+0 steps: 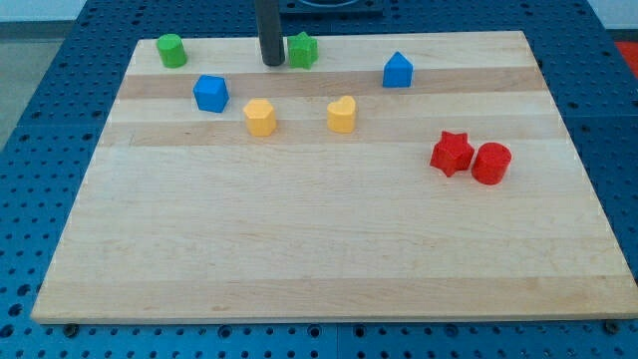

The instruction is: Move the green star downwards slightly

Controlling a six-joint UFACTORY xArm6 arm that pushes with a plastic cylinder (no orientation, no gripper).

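Green star [302, 49] at far edge of wooden surface [319, 249], touching or nearly touching my tip [271, 63] just left; no jaws here, only a bare rod.

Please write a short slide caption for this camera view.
My tip sits just left of the green star near the board's top edge.

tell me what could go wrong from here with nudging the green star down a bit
1. My tip sits at the left side of the green star block, not above it, so a push from here would likely slide it toward the view's right instead of downwards.
2. The star lies near the wooden board's top edge, leaving little room to get behind it.
3. Pushed too far down, it could meet the yellow heart block.
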